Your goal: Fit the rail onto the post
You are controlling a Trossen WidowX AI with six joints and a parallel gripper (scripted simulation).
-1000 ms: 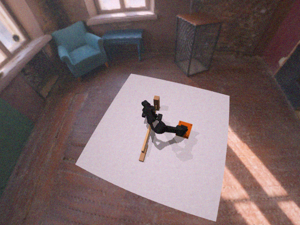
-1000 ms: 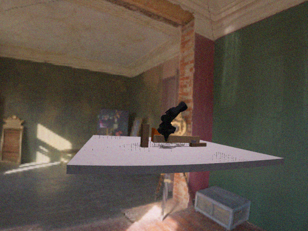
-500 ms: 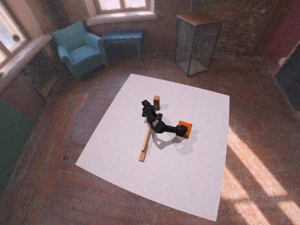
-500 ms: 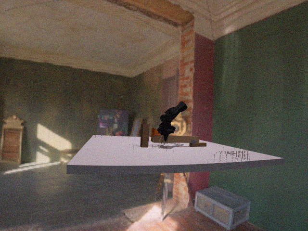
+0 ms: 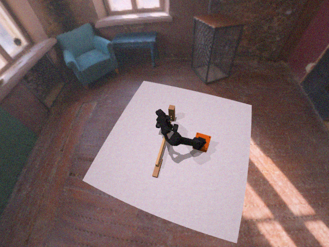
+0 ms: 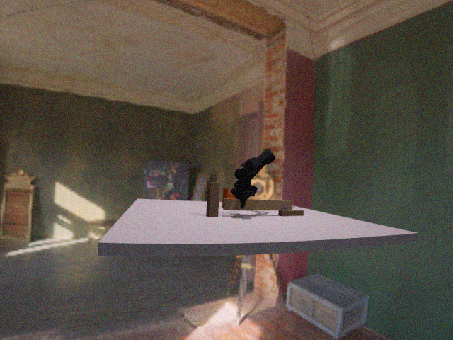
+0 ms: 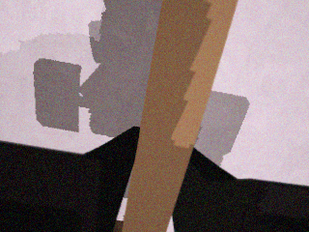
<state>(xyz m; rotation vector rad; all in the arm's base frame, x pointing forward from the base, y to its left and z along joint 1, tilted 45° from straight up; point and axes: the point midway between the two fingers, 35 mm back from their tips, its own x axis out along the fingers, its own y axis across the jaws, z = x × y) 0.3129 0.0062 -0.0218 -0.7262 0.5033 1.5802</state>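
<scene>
Beside the white table (image 5: 212,186), sunlight streaks the wooden floor (image 5: 278,191).

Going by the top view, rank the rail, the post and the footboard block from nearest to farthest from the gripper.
1. Rail: clamped in the gripper, running toward the table's near edge.
2. Post: just beyond the gripper, on the window side.
3. Footboard block: farthest, at the rail's other end.
</scene>
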